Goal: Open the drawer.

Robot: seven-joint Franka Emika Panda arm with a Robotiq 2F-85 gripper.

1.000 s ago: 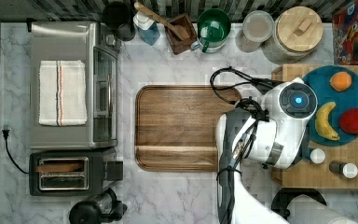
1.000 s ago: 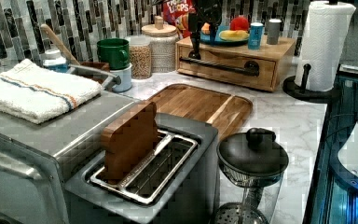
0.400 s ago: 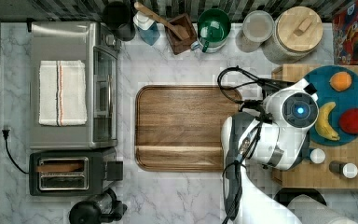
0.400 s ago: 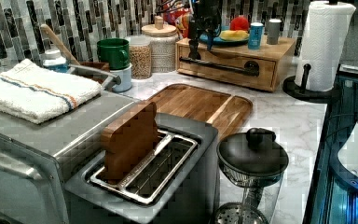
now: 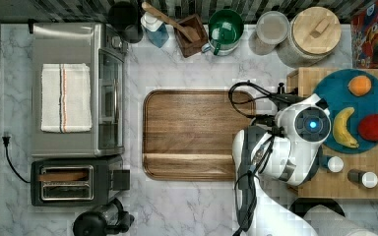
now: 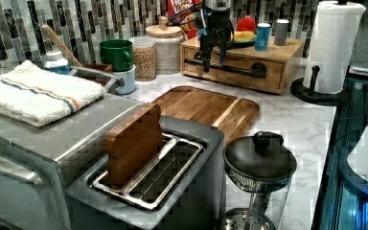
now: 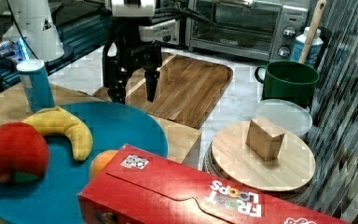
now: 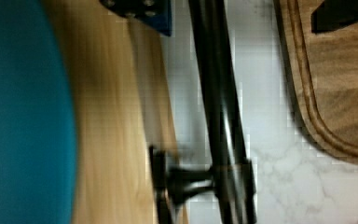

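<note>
Gripper hanging over the drawer's black bar handle, fingers spread wide!

The drawer is sitting shut in the light wooden box at the back of the marble counter in the left view, just past the brown wooden tray and beside the paper towel roll. The arm is pointing straight down at the drawer front, and in the right view the two fingers are standing well apart over the box edge next to the blue plate. In the wrist view the handle is running between the two fingertips, one by the wood front, one over the tray, neither touching the bar. A banana and a red fruit are resting on the plate.
</note>
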